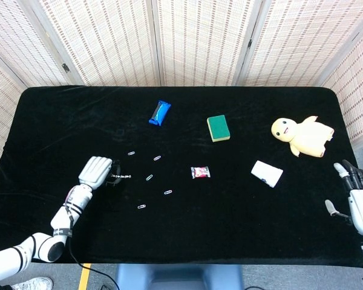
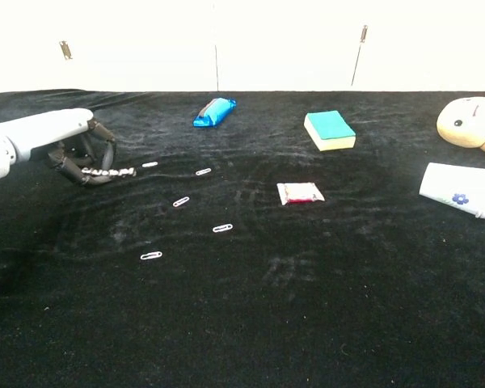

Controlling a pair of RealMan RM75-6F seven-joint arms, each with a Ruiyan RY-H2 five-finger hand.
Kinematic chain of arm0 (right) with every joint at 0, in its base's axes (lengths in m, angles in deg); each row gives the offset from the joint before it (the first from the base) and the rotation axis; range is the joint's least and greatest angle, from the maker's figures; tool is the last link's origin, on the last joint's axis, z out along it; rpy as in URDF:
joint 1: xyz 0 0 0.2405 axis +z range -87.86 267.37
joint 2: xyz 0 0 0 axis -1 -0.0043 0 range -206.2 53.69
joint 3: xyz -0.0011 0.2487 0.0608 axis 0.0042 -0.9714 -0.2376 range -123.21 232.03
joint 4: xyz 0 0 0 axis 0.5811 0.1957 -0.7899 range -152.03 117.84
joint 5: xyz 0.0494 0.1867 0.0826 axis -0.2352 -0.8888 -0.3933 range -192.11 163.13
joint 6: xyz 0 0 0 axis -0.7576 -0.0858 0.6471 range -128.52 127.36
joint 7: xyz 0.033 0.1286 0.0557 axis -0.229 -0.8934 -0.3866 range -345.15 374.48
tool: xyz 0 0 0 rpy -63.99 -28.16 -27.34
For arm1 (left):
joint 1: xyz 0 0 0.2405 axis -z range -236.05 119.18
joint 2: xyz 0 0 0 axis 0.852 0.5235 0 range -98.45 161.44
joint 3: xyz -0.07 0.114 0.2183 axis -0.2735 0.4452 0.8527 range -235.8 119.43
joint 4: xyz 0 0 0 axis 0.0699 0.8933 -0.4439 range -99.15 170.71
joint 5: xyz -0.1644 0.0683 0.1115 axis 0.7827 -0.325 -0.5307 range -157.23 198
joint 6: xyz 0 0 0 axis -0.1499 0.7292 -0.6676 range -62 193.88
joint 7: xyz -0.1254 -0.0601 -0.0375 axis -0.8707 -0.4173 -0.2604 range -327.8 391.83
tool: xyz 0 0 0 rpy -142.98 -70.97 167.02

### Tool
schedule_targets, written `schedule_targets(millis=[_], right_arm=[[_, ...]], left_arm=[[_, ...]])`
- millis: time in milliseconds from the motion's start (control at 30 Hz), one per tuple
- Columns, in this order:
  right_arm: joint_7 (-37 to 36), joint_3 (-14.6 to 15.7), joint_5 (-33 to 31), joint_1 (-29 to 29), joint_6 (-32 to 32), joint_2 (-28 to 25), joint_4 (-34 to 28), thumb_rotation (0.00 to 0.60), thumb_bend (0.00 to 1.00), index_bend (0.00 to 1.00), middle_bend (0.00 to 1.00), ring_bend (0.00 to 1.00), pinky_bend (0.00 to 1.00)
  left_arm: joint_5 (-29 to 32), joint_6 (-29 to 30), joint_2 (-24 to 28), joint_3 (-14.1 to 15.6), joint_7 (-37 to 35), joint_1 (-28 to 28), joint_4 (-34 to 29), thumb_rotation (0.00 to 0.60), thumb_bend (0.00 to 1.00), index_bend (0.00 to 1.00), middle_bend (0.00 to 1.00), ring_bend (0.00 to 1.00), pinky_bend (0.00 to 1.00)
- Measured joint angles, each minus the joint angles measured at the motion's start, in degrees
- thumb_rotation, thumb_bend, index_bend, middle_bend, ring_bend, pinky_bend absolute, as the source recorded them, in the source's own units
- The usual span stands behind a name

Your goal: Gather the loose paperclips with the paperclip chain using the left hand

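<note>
Fingers (image 2: pixel 93 166) of left hand (image 1: pixel 97 171) curl around paperclip chain (image 2: pixel 113 172).

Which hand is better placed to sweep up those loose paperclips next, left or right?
Left. The left hand already holds the paperclip chain, its tip close to the nearest loose paperclip. The right hand is open at the table's far right edge, well away from the clips.

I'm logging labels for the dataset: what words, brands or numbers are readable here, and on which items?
None can be read.
Blue wrapper: print too blurred.
Red-and-white candy packet: markings too small.
White packet: a blue flower mark only, no legible text.
</note>
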Motion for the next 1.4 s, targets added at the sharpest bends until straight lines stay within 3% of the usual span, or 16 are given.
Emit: schedule_targets(millis=[300, 633, 900, 1400], right_arm=[[-4.84, -0.88, -0.32, -1.23, -1.74, -0.76, 1.45, 0.600, 0.36, 0.00, 0.03, 0.01, 0.00], [-7.79, -1.06, 1.27, -3.69, -6.33, -1.28, 1.55, 0.600, 0.36, 0.00, 0.03, 0.01, 0.00], [-7.34, -0.65, 2.16, -3.43, -5.46, -1.44, 1.30, 0.600, 0.36, 0.00, 0.03, 0.01, 0.00], [-6.96, -0.36, 2.85, -3.24, -4.81, -1.45, 1.11, 0.600, 0.36, 0.00, 0.03, 0.01, 0.00]], left_arm=[[-0.73, 9.50, -5.99, 2.91, 11.74, -3.33, -4.15, 0.600, 0.40, 0.74, 1.00, 1.00, 1.00], [-3.83, 16.45, -13.08, 5.59, 17.71, -6.83, 0.34, 0.600, 0.40, 0.74, 1.00, 1.00, 1.00], [-5.65, 18.87, -15.35, 7.32, 21.56, -9.38, 2.38, 0.600, 0.40, 0.74, 1.00, 1.00, 1.00], [-8.72, 20.03, -17.35, 8.65, 21.98, -11.85, 4.93, 0.600, 0.40, 0.74, 1.00, 1.00, 1.00]])
